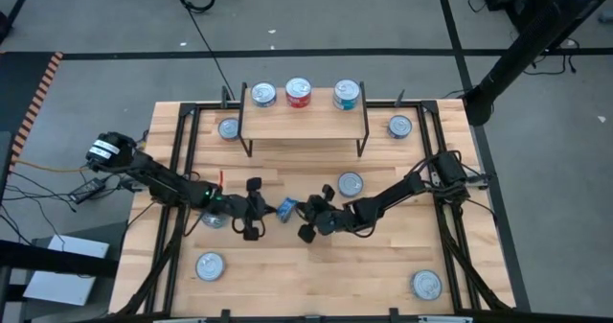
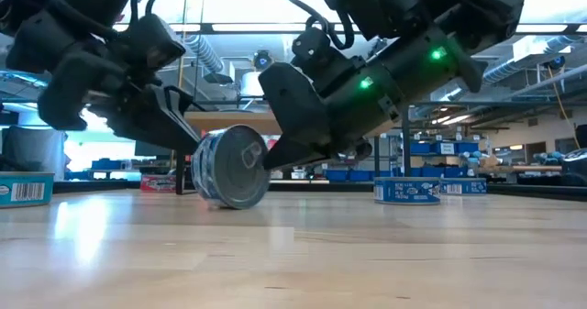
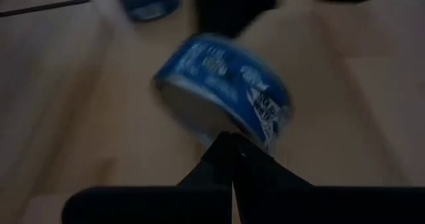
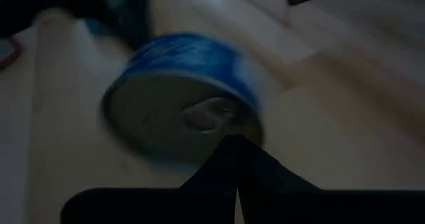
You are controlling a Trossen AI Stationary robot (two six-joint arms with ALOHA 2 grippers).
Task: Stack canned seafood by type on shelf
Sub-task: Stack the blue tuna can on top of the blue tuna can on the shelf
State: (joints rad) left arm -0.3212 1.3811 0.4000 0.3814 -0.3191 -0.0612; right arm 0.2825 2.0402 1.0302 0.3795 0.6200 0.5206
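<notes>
My left fingers [image 1: 257, 211] and right fingers [image 1: 308, 215], both pinched closed and empty, flank a blue tin [image 1: 286, 209] tipped on edge mid-tabletop [image 1: 287, 275], apparently propping it upright for regrasping toward the shelf [image 1: 304, 123].

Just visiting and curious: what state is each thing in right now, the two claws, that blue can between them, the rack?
Left gripper: shut, empty, beside the blue can.
Right gripper: shut, empty, on the can's other side.
Blue can: tipped on its edge on the table, held by neither.
Shelf: upright, three cans along its back edge.
</notes>
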